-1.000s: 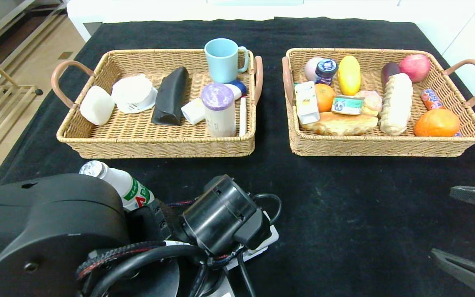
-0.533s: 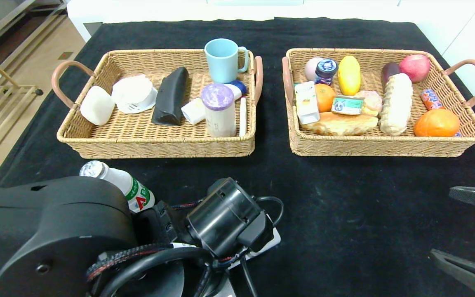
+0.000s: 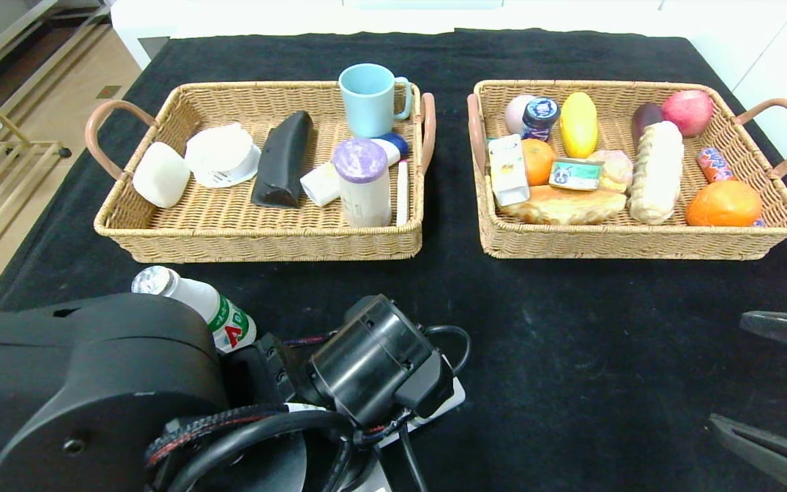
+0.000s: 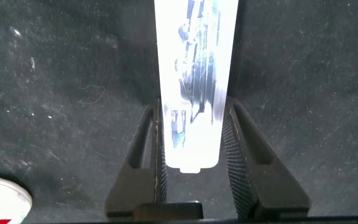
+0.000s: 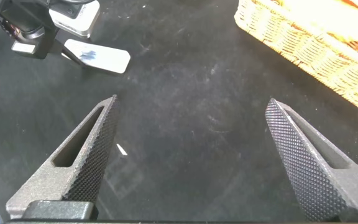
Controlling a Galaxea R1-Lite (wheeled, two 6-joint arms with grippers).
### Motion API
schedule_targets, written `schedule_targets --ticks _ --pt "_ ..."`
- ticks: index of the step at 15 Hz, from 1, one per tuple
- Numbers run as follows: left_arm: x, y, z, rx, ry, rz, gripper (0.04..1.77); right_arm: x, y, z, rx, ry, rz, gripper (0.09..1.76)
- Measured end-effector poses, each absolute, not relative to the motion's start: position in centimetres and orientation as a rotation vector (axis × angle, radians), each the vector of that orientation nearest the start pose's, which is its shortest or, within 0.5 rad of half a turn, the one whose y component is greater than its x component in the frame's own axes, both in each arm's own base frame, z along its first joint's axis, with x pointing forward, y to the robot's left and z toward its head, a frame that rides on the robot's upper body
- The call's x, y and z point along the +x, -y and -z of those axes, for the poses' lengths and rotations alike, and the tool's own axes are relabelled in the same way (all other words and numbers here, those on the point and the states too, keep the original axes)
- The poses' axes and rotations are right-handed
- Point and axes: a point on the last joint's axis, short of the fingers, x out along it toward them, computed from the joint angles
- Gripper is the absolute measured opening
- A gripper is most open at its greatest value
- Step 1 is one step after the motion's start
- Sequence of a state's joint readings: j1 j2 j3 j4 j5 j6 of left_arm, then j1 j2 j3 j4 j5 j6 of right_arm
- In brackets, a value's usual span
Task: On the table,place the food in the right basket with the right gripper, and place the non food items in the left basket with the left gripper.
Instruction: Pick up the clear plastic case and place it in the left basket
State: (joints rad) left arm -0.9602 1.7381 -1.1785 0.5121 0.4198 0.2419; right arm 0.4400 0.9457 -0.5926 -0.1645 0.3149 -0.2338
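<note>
My left gripper [image 4: 193, 112] is low over the front of the table, its jaws closed against the two sides of a white tube with blue print [image 4: 194, 74]. In the head view the left wrist [image 3: 373, 365] covers it; only a white end of the tube [image 3: 449, 398] shows. A white bottle with a green label [image 3: 195, 307] lies beside the left arm. My right gripper [image 3: 769, 389] is open and empty over bare cloth at the front right. The left basket [image 3: 264, 242] holds non-food items, the right basket [image 3: 639, 242] holds food.
The black cloth [image 3: 571, 328] covers the table. The left basket holds a blue mug [image 3: 369, 99], a black case [image 3: 283, 160] and a purple-lidded jar [image 3: 363, 181]. The right basket is packed with fruit and bread [image 3: 656, 171].
The left arm has shifted slightly forward and lower over the white tube, then settled. The right gripper and everything in both baskets stay put.
</note>
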Motion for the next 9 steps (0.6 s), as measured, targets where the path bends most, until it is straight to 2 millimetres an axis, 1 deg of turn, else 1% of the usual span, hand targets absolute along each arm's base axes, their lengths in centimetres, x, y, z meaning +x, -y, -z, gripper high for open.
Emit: schedule_targets --ticks 9 --pt "17.06 23.20 -17.68 0.916 -0.787 0.597 0.62 9.96 -5.48 -23.40 -0.236 -0.104 -0.774 1.71"
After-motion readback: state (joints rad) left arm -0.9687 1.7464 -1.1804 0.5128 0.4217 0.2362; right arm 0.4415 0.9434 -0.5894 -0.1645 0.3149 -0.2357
